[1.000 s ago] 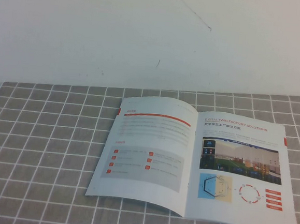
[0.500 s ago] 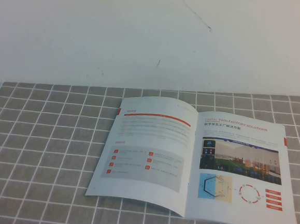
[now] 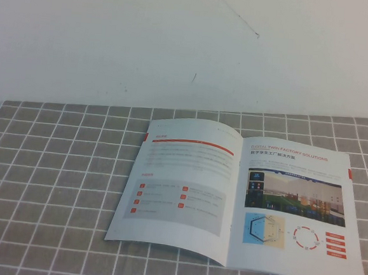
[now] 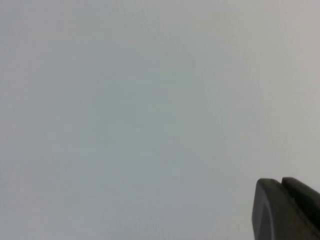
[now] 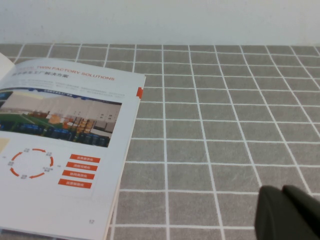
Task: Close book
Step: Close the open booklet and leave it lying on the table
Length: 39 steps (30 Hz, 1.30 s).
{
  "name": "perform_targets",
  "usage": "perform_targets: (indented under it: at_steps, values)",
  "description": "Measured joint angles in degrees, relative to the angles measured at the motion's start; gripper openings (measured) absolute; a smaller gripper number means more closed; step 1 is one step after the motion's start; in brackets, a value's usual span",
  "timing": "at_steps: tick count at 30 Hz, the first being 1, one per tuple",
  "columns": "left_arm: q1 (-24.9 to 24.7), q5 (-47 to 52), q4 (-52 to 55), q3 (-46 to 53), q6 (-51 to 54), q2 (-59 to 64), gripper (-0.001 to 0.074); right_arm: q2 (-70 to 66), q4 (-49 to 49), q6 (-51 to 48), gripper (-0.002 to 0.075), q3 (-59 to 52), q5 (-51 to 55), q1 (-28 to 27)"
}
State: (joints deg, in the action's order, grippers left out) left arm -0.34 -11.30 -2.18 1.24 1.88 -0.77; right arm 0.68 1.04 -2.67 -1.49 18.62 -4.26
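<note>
As the book [image 3: 236, 199] stays open, left gripper [image 4: 287, 210] facing white, right gripper [image 5: 287, 212] above cloth [image 5: 225, 125], both states unclear.

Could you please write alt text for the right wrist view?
An open book lies on a grey checked tablecloth, its page showing a picture and red labels. The right hand is clear of the book; the left hand appears only in its own view, against white.
</note>
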Motion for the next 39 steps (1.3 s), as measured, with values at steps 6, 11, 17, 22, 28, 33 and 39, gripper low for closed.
perform_targets:
  at_steps: [6, 11, 17, 22, 28, 33, 39]
  values:
    - [0.0, -16.1, 0.0, 0.0, 0.0, 0.0, -0.0003, 0.0, 0.0, 0.0, -0.0001, 0.0, 0.0, 0.0]
    - [0.0, -19.6, 0.0, 0.0, 0.0, 0.0, -0.0003, 0.0, 0.0, 0.0, -0.0002, 0.0, 0.0, 0.0]
    - [0.0, -19.5, 0.0, 0.0, -0.3, 0.0, -0.0003, 0.0, 0.0, 0.0, -0.0001, 0.0, 0.0, 0.0]
    - [0.0, -14.9, -0.1, 0.0, -1.3, 0.0, -0.0003, 0.0, 0.0, 0.0, -0.0001, 0.0, 0.0, 0.0]
    - [0.0, -14.0, -0.1, 0.0, -1.3, 0.0, -0.0003, 0.0, 0.0, 0.0, -0.0001, 0.0, 0.0, 0.0]
    - [0.0, -14.0, -0.1, 0.0, -1.3, 0.0, -0.0003, 0.0, 0.0, 0.0, -0.0001, 0.0, 0.0, 0.0]
    - [0.0, -13.9, 1.1, 0.0, -1.3, 0.0, -0.0003, 0.0, 1.8, 0.0, -0.0001, 0.0, -1.0, 0.3]
